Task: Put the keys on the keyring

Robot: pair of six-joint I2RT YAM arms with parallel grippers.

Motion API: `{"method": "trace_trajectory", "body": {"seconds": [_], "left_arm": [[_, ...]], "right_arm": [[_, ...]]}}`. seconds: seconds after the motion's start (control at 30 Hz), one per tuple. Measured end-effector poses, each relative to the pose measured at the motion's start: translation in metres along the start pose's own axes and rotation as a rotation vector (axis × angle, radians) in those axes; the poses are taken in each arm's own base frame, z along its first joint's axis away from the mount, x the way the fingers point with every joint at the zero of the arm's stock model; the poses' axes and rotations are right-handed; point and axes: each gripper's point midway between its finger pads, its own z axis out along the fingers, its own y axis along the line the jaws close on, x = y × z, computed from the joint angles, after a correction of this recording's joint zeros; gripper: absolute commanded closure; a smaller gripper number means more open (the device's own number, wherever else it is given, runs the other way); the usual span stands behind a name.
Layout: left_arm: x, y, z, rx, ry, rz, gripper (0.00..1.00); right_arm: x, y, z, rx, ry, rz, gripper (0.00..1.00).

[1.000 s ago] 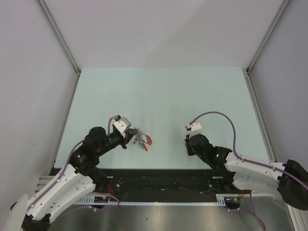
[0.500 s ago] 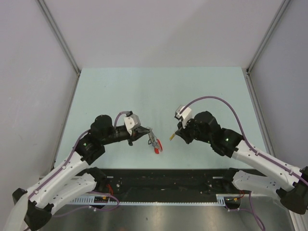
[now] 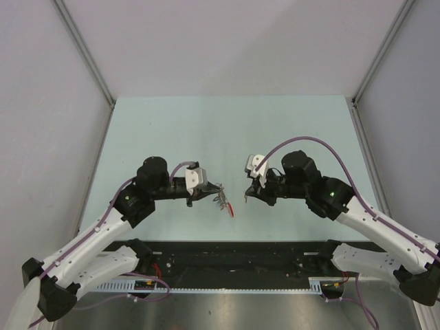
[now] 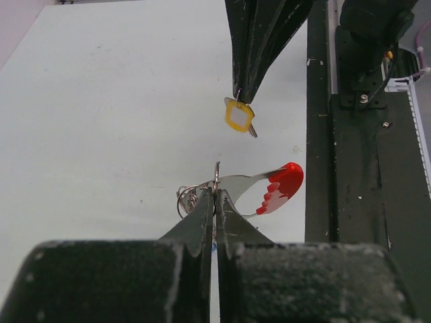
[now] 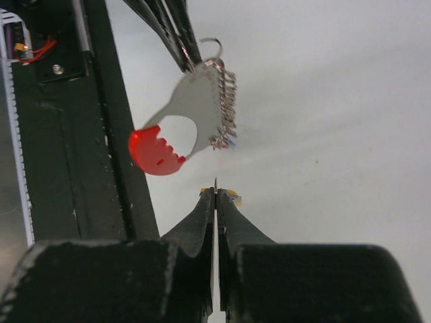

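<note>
The left gripper (image 3: 214,194) is clamped on the keyring (image 4: 259,192) at its thin metal ring, holding it clear above the table (image 3: 227,124) with the red end piece hanging toward the arm bases. Just to the right of the keyring and apart from it, the right gripper (image 3: 248,195) is pinched tight on 1 yellow-headed key (image 4: 238,116), gripped at the top of its head. The 2 sets of fingertips point at each other across the keyring without touching.
</note>
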Motion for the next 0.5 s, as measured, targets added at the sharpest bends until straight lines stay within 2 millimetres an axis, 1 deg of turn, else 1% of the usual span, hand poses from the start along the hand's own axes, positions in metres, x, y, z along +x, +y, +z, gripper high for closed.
{"method": "trace_trajectory", "body": {"seconds": [0.03,0.23,0.33,0.5], "left_arm": [[0.000,-0.002,0.000,0.013,-0.002,0.004,1.00],[0.003,-0.013,0.000,0.076,0.003,0.019,1.00],[0.008,-0.018,0.000,0.105,0.012,0.012,1.00],[0.012,-0.024,0.000,0.136,0.019,0.007,1.00]], "right_arm": [[-0.005,0.004,0.000,-0.020,-0.012,-0.018,1.00],[-0.020,0.027,0.007,-0.105,-0.032,-0.112,1.00],[-0.021,0.035,0.012,-0.135,-0.029,-0.150,1.00],[-0.019,0.042,0.019,-0.149,-0.013,-0.196,1.00]]}}
